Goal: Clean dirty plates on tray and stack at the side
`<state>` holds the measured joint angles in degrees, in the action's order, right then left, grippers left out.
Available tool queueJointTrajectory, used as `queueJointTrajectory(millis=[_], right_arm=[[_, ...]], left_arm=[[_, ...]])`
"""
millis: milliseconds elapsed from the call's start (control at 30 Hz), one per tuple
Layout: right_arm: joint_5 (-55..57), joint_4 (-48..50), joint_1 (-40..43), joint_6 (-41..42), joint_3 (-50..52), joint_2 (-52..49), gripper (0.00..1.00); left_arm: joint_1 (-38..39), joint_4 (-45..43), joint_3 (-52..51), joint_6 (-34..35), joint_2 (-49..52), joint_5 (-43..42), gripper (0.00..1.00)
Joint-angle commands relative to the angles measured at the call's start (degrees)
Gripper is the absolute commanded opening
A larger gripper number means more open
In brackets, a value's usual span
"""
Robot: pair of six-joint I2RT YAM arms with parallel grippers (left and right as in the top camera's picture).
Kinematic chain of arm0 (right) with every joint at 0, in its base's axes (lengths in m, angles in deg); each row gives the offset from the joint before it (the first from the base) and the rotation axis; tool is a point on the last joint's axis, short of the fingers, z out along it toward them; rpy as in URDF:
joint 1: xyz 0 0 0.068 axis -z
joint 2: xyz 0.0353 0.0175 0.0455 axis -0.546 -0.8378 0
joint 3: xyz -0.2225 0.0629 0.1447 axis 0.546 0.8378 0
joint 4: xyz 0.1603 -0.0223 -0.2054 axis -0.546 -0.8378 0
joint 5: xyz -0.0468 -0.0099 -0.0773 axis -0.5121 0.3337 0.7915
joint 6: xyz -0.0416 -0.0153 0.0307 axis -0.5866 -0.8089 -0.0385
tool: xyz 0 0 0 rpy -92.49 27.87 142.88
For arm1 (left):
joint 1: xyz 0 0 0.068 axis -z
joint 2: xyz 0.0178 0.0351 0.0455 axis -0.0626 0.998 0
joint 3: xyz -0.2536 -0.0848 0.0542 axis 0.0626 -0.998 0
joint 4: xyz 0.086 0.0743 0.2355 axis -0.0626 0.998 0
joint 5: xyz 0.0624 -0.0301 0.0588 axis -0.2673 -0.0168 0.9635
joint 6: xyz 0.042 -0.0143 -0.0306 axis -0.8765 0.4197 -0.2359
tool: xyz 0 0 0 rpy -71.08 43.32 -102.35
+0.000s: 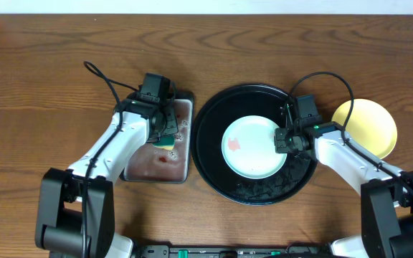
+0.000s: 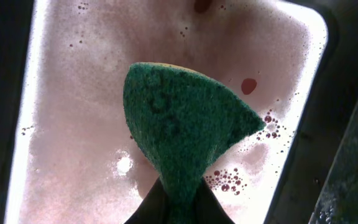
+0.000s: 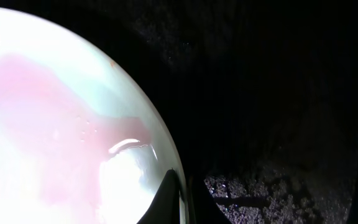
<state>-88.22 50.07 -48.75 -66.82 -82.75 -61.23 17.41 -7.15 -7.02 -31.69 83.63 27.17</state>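
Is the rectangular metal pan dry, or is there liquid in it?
It holds liquid: the pan shows a pink, glossy film with bubbles below the green sponge.

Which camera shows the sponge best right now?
Left wrist: the green sponge is in the middle of the frame, pinched in the left gripper above the stained pan. Overhead shows just a small green patch of it; right wrist shows none.

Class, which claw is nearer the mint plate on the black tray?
Right. The right claw pinches the rim of the mint plate; the left claw holds a sponge over the metal pan.
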Motion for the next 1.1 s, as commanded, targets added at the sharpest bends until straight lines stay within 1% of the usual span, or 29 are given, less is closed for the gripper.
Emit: queueJointTrajectory(millis=[0, 133, 300, 467, 633, 800, 1067], right_arm=[[2.67, 0.20, -0.57, -1.99, -1.46, 3.32, 0.01], [7.93, 0.44, -0.61, -4.31, -2.25, 9.16, 0.01], [25.00, 0.87, -2.89, -9.79, -2.27, 15.43, 0.01], [38.07, 4.72, -8.35, -17.97, -2.27, 19.12, 0.01], [51.52, 10.14, -16.09, -27.04, -2.27, 19.69, 0.01], [58.51, 14.88, -23.41, -34.38, -2.25, 19.69, 0.01], [65.33, 21.29, -30.18, -43.12, -2.25, 19.69, 0.01]], left_arm=[[-0.15, -0.70, -0.39, -0.74, 0.28, 0.68, 0.07], [-0.15, -0.87, -0.39, -0.74, 0.81, 0.68, 0.08], [-0.15, -1.36, -0.48, -0.74, 2.32, 0.46, 0.08], [-0.15, -1.95, -0.48, -0.72, 3.54, 0.28, 0.08], [-0.15, -1.99, -0.48, -0.74, 3.54, 0.28, 0.08], [-0.15, -1.99, -0.48, -0.72, 3.54, 0.28, 0.08], [-0.15, -1.97, -0.48, -0.72, 3.56, 0.28, 0.08]])
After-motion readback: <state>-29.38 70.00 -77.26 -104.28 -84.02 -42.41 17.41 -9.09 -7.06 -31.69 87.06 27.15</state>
